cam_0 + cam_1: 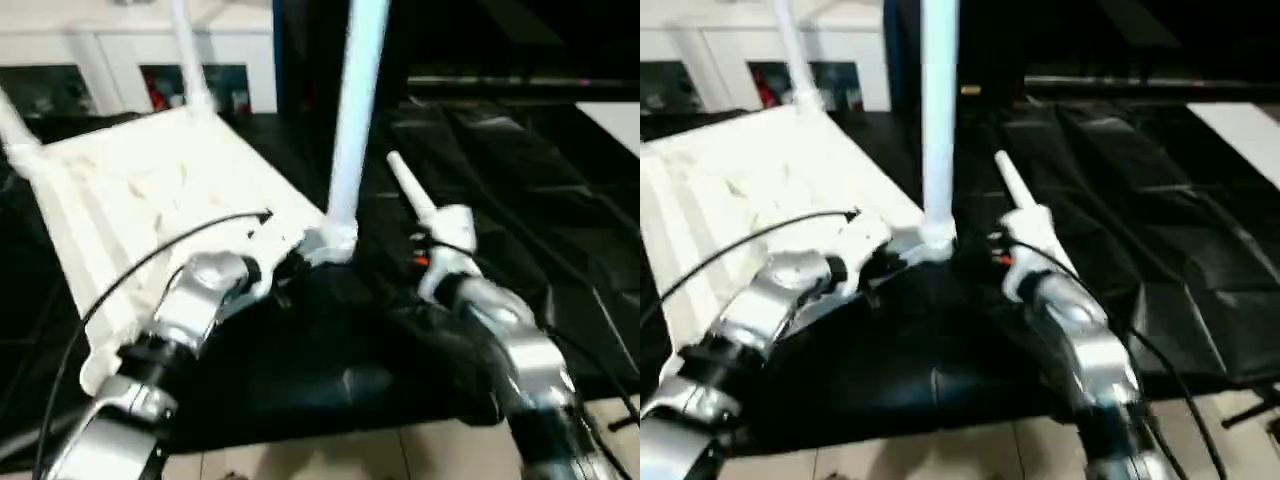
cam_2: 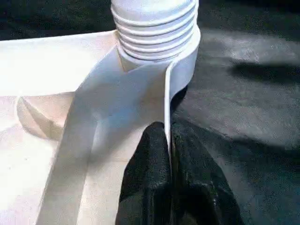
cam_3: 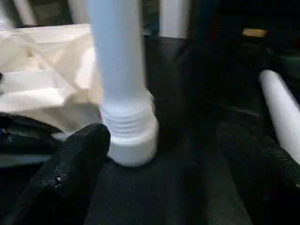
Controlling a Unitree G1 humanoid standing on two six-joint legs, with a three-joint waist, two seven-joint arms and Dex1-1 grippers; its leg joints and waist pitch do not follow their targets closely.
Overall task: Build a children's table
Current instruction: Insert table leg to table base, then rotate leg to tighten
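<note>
Children's table top (image 1: 150,200) lay upside down on the black mat (image 1: 520,200), its near corner rim pinched by the clenched left end effector (image 2: 168,154), while the right end effector (image 3: 159,178) stood released beside the upright leg (image 1: 355,110), which could be knocked askew in its socket if bumped.

I am seeing the upright leg (image 3: 121,70) standing in its corner socket (image 3: 133,140), by the left finger of the right gripper (image 3: 164,168). Open black mat (image 3: 187,154) is lying between its spread fingers (image 3: 70,173); a loose leg (image 3: 281,108) is lying just beside.
</note>
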